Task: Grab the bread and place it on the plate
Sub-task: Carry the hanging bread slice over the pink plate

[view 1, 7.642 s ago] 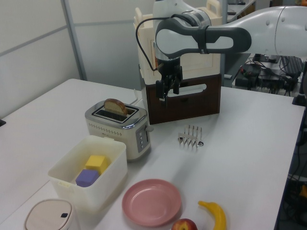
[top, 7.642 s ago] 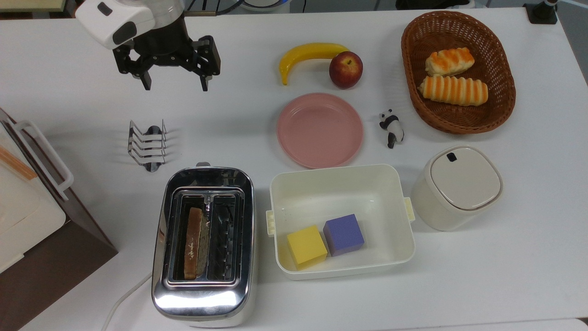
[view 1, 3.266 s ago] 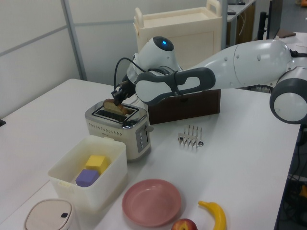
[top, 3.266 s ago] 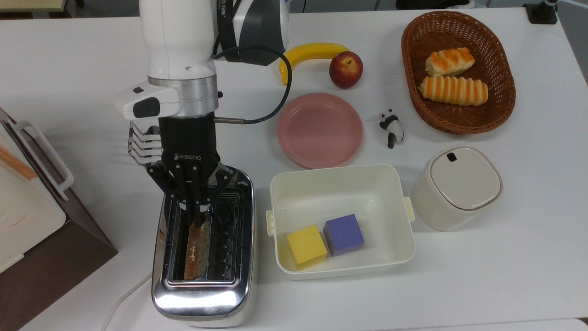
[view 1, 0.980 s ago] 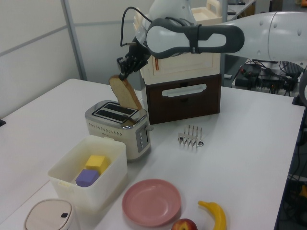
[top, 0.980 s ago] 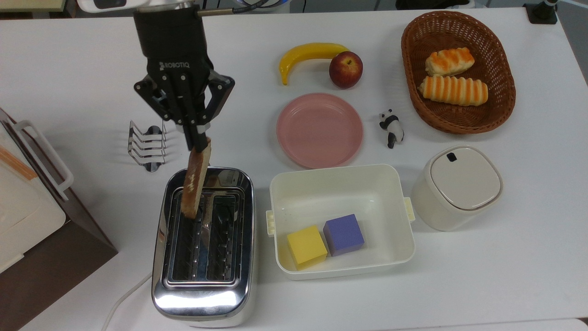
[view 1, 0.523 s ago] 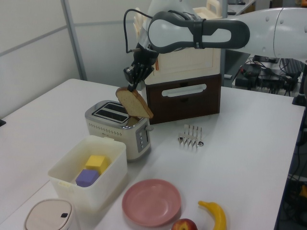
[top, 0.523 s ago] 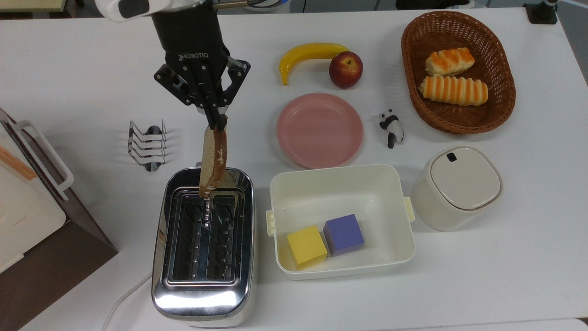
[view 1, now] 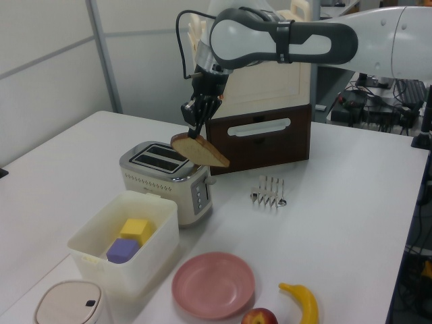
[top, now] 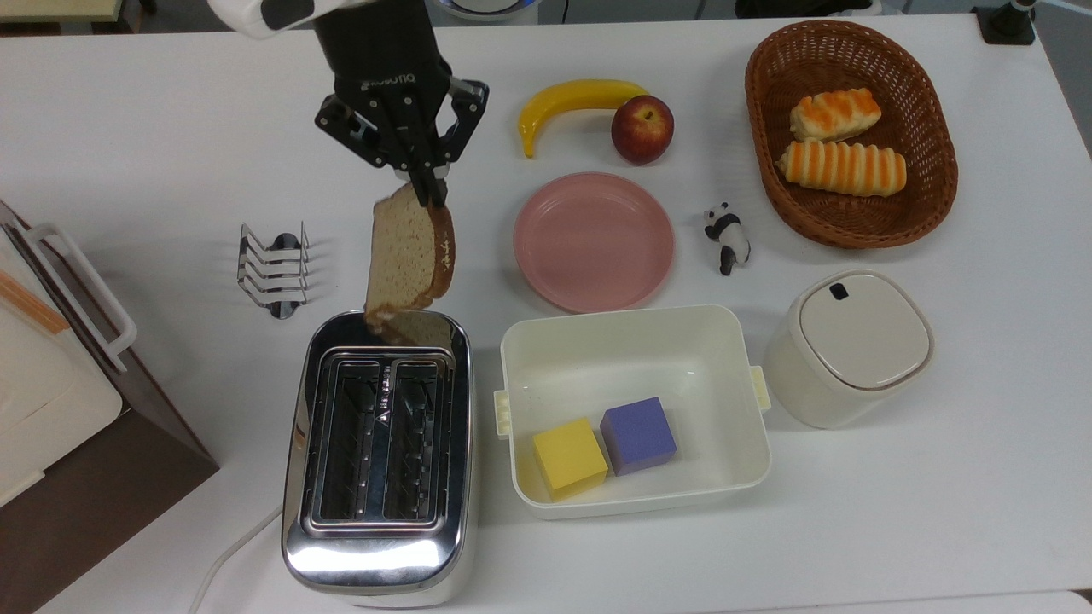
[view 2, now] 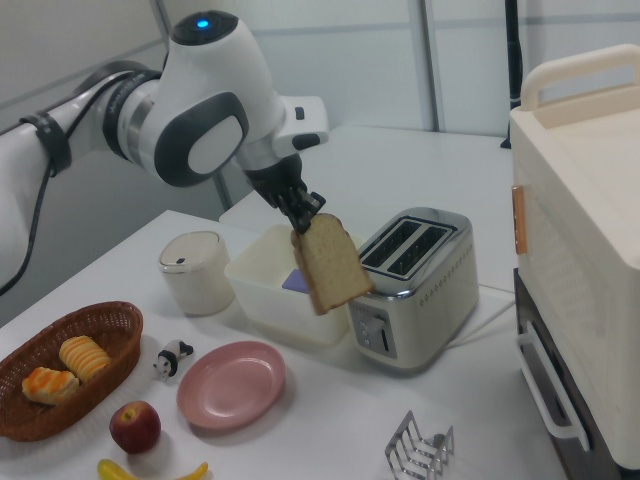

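A speckled tan slice of bread (top: 408,256) (view 1: 200,149) (view 2: 331,264) hangs in the air, tilted, held by its top edge. My gripper (top: 426,191) (view 1: 194,132) (view 2: 304,217) is shut on the bread. The slice is above the table, just past the back end of the chrome toaster (top: 380,452) (view 1: 169,179) (view 2: 415,280). The pink plate (top: 594,241) (view 1: 213,284) (view 2: 232,384) lies bare on the table, to the right of the slice in the top view.
A metal toast rack (top: 275,269), a white tub (top: 633,408) with a yellow and a purple cube, a lidded white pot (top: 847,346), a panda figure (top: 727,236), a banana (top: 573,102), an apple (top: 641,129) and a basket (top: 849,132) of rolls surround the plate. A cabinet (view 1: 260,101) stands behind.
The gripper drew the bread up out of the toaster slot, then carried it towards the top view's upper right and turned it, so its flat face now shows from above.
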